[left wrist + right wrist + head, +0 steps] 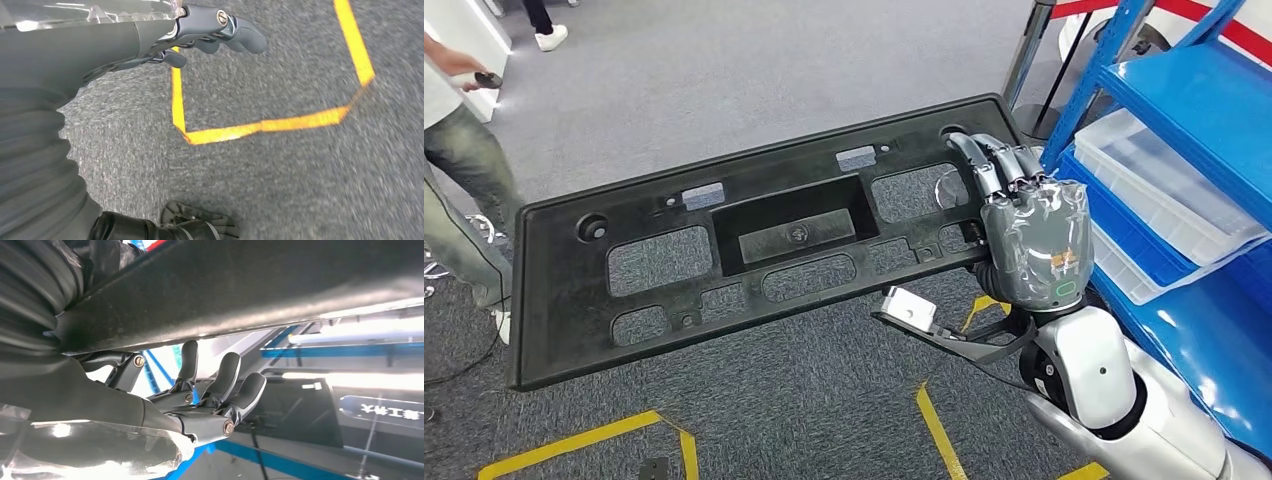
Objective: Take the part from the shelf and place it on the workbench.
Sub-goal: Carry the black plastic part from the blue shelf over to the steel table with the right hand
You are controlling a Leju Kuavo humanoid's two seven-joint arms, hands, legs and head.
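Right robot hand (1024, 225) grips a long, flat, matte-black plastic part (724, 265).

left hand (200, 35) above yellow floor tape (260, 125)

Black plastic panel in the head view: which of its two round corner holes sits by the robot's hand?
The round hole at the black plastic panel's shelf-side corner, just above the right hand's fingers; the other hole is at the far, unheld end.
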